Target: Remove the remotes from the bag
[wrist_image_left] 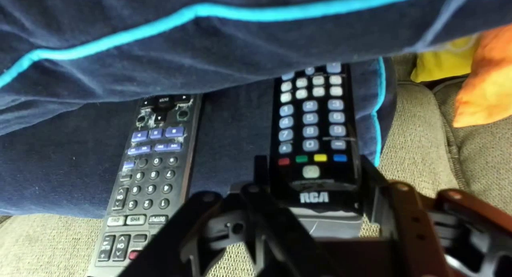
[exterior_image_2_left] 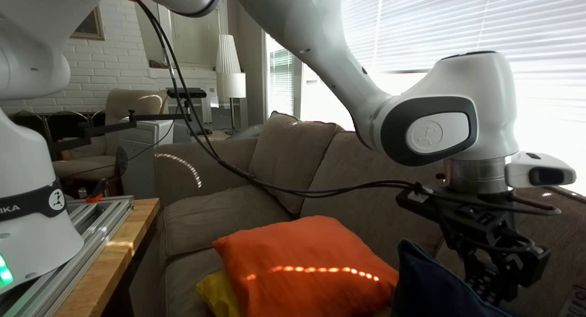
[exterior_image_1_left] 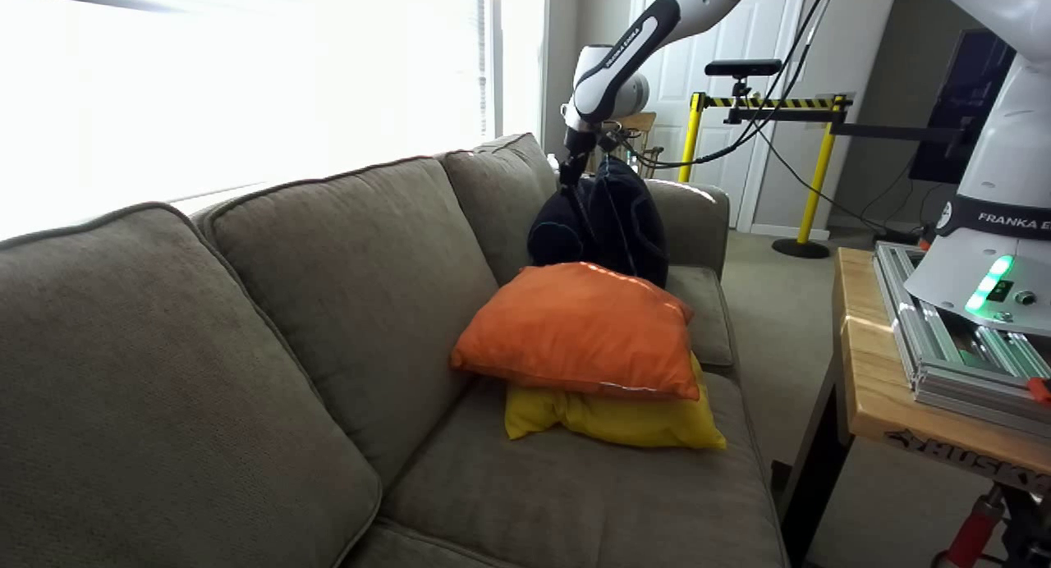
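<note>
Navy on the bag (exterior_image_1_left: 628, 215) in both exterior views; only in the wrist view showing clearly, partly inside, a grey remote (wrist_image_left: 154, 169) and, gripped by the pincer (wrist_image_left: 314, 168), a black remote (wrist_image_left: 311, 121)

The bag (wrist_image_left: 224, 45) is soft, dull, fuzzy cloth, and the couch (exterior_image_1_left: 369, 330) is bumpy cloth. The black remote (wrist_image_left: 312, 137) is shiny plastic; the grey remote (wrist_image_left: 150, 179) is duller plastic with scuffed spots. The desk (exterior_image_1_left: 872, 363) is smooth wood, and its rails (exterior_image_1_left: 969, 394) are metal.
</note>
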You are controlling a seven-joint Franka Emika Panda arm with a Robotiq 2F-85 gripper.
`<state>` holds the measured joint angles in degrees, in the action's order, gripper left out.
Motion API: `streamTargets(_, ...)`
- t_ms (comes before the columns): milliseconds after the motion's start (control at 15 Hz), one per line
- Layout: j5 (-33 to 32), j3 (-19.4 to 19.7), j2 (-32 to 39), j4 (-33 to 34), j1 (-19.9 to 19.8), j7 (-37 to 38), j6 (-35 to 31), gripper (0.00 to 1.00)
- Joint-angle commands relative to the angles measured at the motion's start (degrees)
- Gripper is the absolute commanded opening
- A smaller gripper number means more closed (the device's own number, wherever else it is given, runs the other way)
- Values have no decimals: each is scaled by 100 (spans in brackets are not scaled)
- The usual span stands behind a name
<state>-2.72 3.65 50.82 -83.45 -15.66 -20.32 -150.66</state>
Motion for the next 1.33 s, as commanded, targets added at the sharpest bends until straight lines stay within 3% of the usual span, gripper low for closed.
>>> streamTargets(0,-135,-25,149,236,-45,-49,23,28)
streamTargets(733,108,-353,-914,-325,-91,-97,187,28)
streamTargets(1000,274,-716,-1536,-617,-73,-265,337,28)
streamTargets(1267,637,-1248,-2211,-1135,-89,-881,870,28)
